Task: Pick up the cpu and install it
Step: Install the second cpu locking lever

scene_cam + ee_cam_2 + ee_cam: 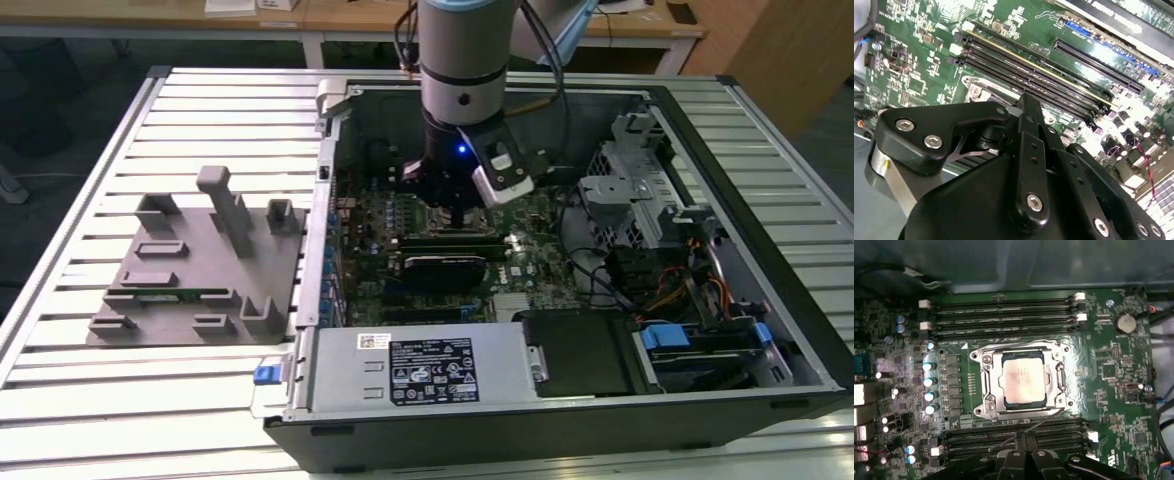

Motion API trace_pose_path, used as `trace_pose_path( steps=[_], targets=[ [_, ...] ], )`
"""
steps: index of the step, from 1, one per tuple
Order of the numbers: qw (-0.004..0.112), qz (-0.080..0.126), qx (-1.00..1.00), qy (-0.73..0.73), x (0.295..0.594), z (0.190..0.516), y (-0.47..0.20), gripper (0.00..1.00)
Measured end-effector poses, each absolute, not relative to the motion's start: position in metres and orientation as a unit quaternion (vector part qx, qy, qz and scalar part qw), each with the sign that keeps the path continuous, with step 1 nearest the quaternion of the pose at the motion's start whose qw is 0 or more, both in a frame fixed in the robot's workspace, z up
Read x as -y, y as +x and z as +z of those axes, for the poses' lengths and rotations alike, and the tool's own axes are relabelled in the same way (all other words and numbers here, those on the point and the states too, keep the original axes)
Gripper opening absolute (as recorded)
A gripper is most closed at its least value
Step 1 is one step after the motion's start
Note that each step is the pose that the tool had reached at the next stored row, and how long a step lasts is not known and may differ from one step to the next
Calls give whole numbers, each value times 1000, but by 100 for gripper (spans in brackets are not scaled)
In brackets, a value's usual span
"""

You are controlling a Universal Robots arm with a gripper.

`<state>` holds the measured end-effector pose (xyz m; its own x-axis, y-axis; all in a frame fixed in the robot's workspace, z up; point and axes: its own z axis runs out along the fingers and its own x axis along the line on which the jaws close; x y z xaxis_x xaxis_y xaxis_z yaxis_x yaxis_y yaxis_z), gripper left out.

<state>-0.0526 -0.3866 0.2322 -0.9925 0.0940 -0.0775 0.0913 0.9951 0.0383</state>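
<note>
The robot arm's gripper (459, 212) is hanging inside an open computer case (561, 400), low over the green motherboard (1114, 370). In the first wrist view its black fingers (1026, 460) are sitting pressed together, tip against tip, pinching nothing. The cpu (1023, 381), a pale silver square, is lying flat in the metal-framed socket (985, 385) just ahead of the fingertips and apart from them, with a bank of black memory slots (1014, 432) running between the fingertips and the socket frame. A second bank of slots (999, 315) is lying beyond the socket, on the far side from the gripper. A thin wire lever of the socket is reaching from the frame toward the fingertips; whether it is touching them cannot be told. In the second wrist view the gripper's black linkage (1029, 165) is looming over the same slots (1034, 75). In the exterior view the grey tray (187, 270) of moulded holders is resting on the slatted table (80, 400), well apart from the gripper, toward the exterior view's left of the case.
</note>
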Motion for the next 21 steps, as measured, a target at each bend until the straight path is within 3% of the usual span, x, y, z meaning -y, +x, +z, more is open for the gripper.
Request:
trace_pose_path(
  steps=[9, 21],
  targets=[
    [39, 22, -999, 11, 387, 228, -60, 11],
    [38, 43, -998, -9, 390, 219, -71, 11]
  ],
)
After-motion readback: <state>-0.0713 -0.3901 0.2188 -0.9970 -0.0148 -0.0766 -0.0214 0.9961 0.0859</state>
